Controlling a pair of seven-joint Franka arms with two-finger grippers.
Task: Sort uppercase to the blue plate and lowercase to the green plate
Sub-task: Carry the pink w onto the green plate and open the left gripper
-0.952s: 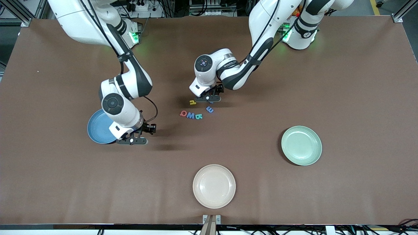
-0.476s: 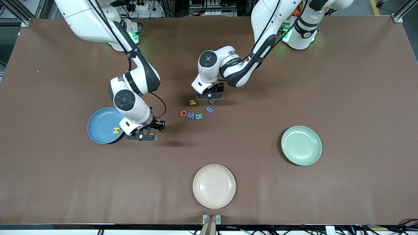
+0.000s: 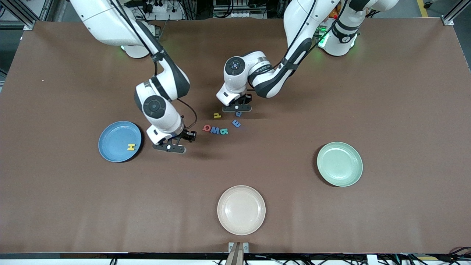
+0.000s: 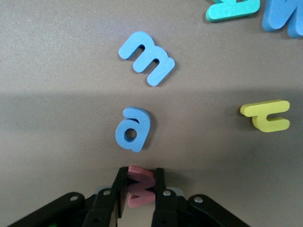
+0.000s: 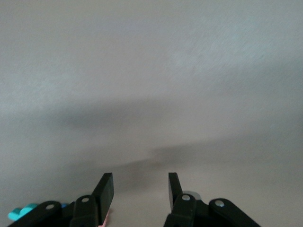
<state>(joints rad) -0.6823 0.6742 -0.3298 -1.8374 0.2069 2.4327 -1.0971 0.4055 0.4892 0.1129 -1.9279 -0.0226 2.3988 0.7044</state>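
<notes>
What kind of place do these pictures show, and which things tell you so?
Probably a robotics lab. Two white arms are mounted at a brown table, metal frame posts stand at its corners, and cables and power strips lie along the edge by the arms' bases.

A robotics lab: aluminium framing, cabling, brown-covered table.
</notes>
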